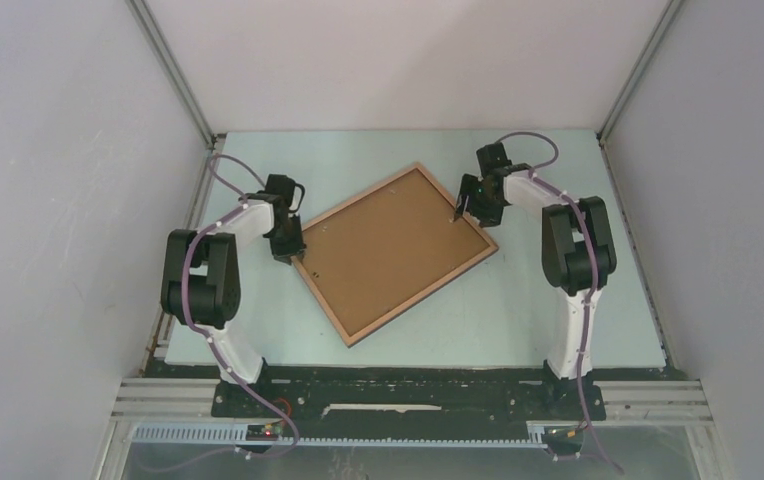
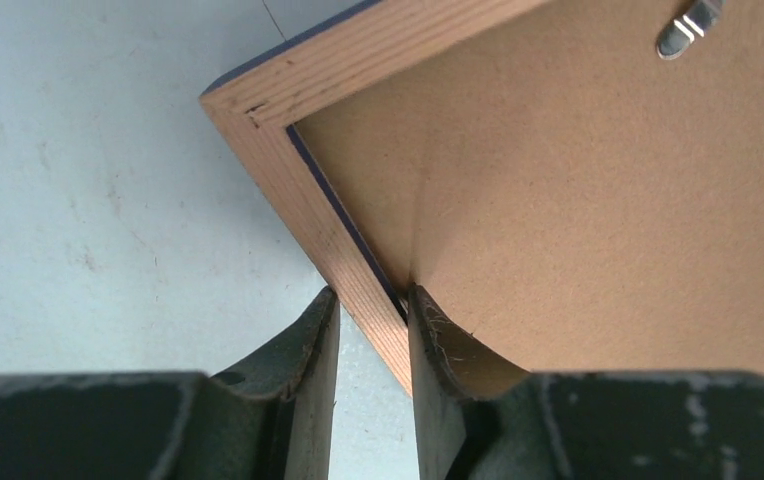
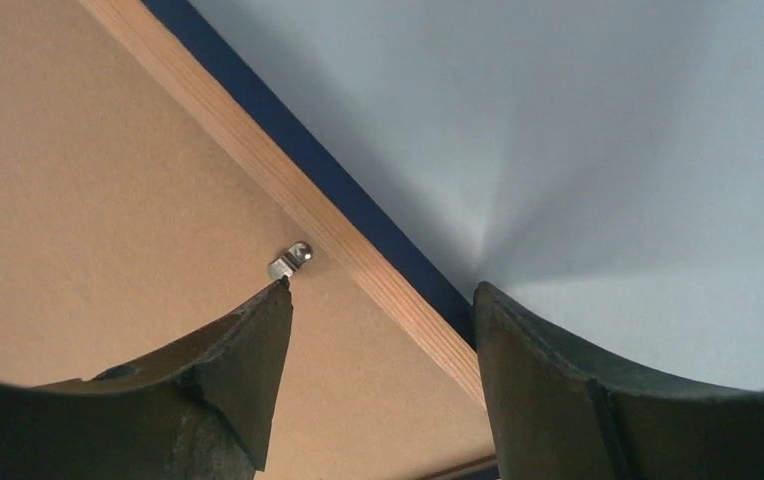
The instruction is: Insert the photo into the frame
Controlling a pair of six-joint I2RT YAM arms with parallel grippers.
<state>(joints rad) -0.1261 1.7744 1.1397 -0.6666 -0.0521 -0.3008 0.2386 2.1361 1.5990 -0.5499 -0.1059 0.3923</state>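
Table [image 1: 558, 300]: the pale blue surface fills the middle of your top view, and the frame and photo lie on it.
Frame [image 1: 421, 292]: it lies flat at the centre of the top view, turned like a diamond. The wood face is up, and navy shows along the outer edge.
Photo [image 1: 393, 255]: it sits inside the frame with its brown back up and fills the opening. You cannot see the print side.
Left gripper [image 2: 371, 300]: it is at the frame's left corner in the top view. Your fingers are drawn narrow and pinch the wooden rail, one tip outside it and one on the photo's back.
Right gripper [image 3: 380, 290]: it is at the frame's upper right edge, spread wide astride the rail and holding nothing.
Clip [image 3: 291, 260]: this small metal tab on the photo's back sits just beside the rail, at the tip of the finger on the left of the right wrist view. You cannot tell whether they touch.
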